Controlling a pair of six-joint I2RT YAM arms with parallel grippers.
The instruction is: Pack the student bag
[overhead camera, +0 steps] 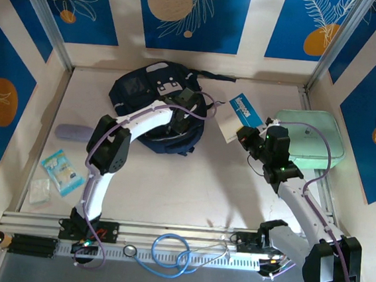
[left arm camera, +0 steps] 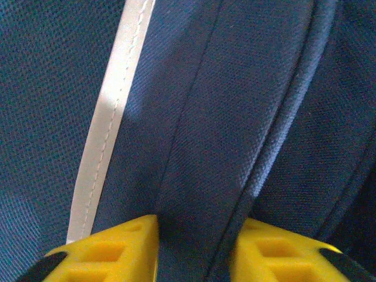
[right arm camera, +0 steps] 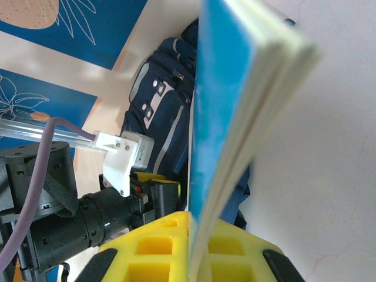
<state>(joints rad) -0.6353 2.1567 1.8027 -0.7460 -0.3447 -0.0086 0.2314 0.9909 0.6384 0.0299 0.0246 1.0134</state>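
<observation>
Lying far centre-left on the desk [overhead camera: 170, 186] in the top view, the student bag [overhead camera: 153, 101] runs its long axis far-left to near-right, with grey patches [overhead camera: 158, 67] at the far end.

Left wrist view: the left tool [left arm camera: 197, 247] pinches a fold of navy bag fabric beside the pale stripe [left arm camera: 111, 117].

Right wrist view: the right tool [right arm camera: 191, 247] clamps a blue-covered book [right arm camera: 235, 88].

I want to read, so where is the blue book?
In the top view the blue book is right of centre, clamped in the right gripper, between the student bag and the mint-green case.
</observation>
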